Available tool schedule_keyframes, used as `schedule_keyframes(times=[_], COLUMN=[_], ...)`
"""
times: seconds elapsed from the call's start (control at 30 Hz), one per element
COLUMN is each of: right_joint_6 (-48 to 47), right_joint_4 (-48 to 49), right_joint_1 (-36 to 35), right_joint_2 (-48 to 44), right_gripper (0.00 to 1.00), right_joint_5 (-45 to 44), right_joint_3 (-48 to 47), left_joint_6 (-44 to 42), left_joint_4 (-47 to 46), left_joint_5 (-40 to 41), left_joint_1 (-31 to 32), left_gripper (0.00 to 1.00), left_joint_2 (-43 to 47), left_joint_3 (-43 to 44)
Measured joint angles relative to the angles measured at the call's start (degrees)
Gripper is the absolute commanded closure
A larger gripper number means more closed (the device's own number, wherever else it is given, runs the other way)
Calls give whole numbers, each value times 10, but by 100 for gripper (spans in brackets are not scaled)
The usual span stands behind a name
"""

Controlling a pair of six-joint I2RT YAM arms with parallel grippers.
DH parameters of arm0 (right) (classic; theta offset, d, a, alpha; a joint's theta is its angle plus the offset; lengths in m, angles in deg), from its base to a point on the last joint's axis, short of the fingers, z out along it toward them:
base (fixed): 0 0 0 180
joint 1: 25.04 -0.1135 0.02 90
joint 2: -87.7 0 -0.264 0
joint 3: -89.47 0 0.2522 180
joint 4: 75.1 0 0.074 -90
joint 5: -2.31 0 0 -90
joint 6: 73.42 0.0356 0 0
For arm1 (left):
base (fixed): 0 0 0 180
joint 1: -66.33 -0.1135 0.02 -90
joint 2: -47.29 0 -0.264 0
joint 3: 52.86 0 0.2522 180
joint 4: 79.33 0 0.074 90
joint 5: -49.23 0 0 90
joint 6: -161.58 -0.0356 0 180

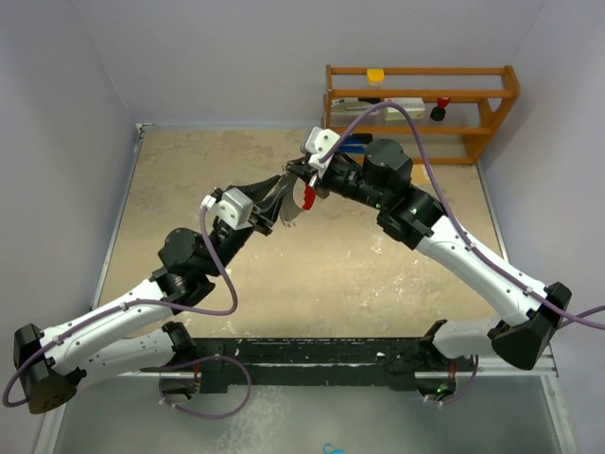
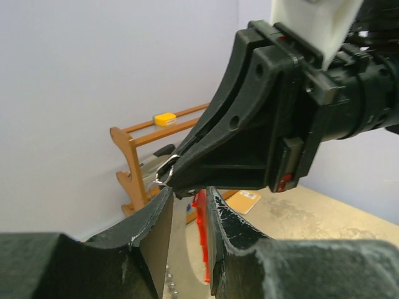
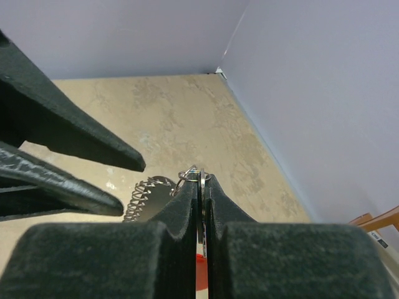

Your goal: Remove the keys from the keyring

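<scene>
Both grippers meet in mid-air above the table. My right gripper [image 1: 301, 180] [image 3: 201, 177] is shut on a thin flat silver key [image 3: 201, 187], with a small wire ring [image 3: 190, 174] at its tips. A toothed tool lies on the table below: a red strip [image 1: 308, 196] [image 2: 201, 237] and a silvery ridged arc [image 1: 289, 216] [image 3: 146, 193]. My left gripper [image 1: 282, 203] [image 2: 189, 192] is open, its fingers just under the right gripper's tips, with the red strip showing in the gap. In the left wrist view the wire ring [image 2: 163, 173] sticks out of the right gripper's tips.
A wooden rack [image 1: 421, 109] [image 2: 134, 162] stands at the back right against the wall, with a yellow block [image 1: 375, 75] on top. A flat cardboard piece [image 2: 246, 200] lies on the table. Walls enclose the left, back and right sides.
</scene>
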State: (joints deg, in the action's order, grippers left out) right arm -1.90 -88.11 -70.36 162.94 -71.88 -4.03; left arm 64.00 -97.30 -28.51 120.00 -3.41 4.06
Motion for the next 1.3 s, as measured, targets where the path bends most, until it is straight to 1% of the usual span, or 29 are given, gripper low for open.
schedule_keyframes(times=[0.17, 0.27, 0.43, 0.57, 0.67, 0.73, 0.83, 0.93, 1.03, 1.13, 1.3], right_joint_6=[-1, -7, -13, 0, 6, 9, 13, 14, 15, 16, 16], right_joint_4=[-10, -44, -165, -301, -371, -410, -443, -464, -474, -477, -476], right_joint_1=[-4, -12, -30, -43, -61, -81, -101, -109, -109, -109, -109], right_joint_2=[11, 37, 115, 206, 240, 257, 277, 290, 296, 298, 298], right_gripper=[100, 100, 100, 100, 100, 100, 100, 100, 100, 100, 100], right_joint_5=[-29, -73, -202, -323, -413, -459, -494, -509, -514, -522, -524], right_joint_3=[-12, -61, -224, -404, -461, -479, -489, -489, -489, -489, -489], left_joint_6=[5, 5, 0, -6, -7, -10, -15, -24, -36, -51, -73], left_joint_4=[-23, -23, -23, -27, -43, -54, -79, -125, -195, -250, -311], left_joint_5=[-16, -3, 39, 76, 101, 112, 116, 109, 89, 63, 35], left_joint_1=[0, 0, 0, 0, 0, 0, 0, 0, 0, 0, 0], left_gripper=[77, 78, 79, 79, 79, 79, 78, 76, 76, 76, 76], left_joint_2=[2, 1, 1, -3, -19, -35, -57, -68, -84, -116, -175], left_joint_3=[-17, -19, -19, -19, -19, -19, -21, -37, -57, -63, -63])
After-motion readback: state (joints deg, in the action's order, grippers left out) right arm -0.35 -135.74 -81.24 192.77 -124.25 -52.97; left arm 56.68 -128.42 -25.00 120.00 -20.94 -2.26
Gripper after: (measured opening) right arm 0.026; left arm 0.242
